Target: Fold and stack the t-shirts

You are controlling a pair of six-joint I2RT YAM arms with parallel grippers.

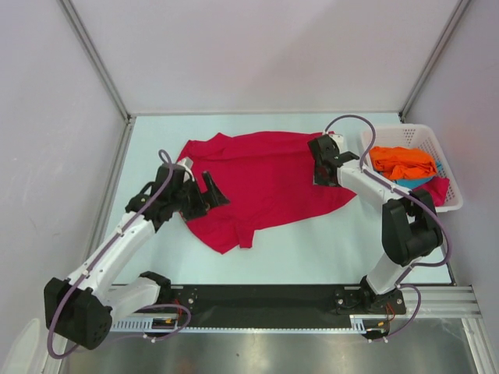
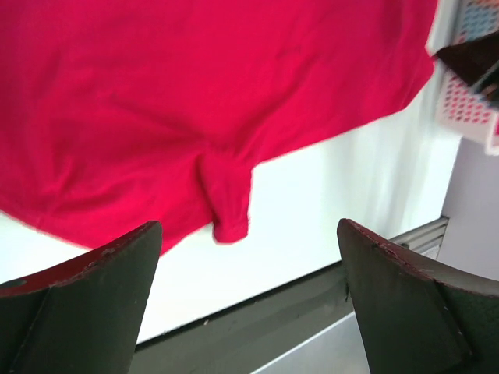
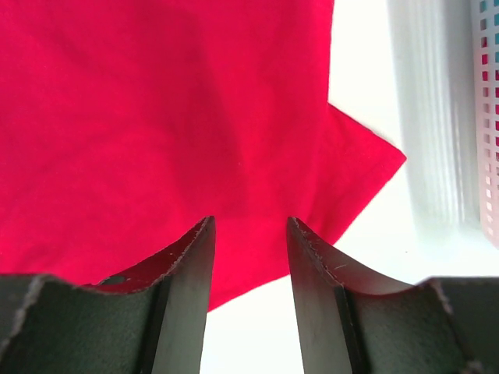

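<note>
left gripper [image 1: 204, 195], dark wedge jaws spread wide, empty, at the left edge of the soft crimson t-shirt [image 1: 265, 183] lying wrinkled on the smooth white table [image 1: 312, 241], right gripper [image 1: 323, 170], jaws narrowly parted, gripping nothing, over its right edge, crumpled orange t-shirt [image 1: 401, 161] in the slatted white basket [image 1: 448, 152]

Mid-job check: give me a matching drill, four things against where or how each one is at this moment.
1 crimson t-shirt
2 orange t-shirt
3 left gripper
4 right gripper

A on top in the white basket
B spread on the table
C open wide, by the shirt's edge far from the basket
D open narrower, over the shirt's basket-side edge

Pairs: 1-B, 2-A, 3-C, 4-D
</note>
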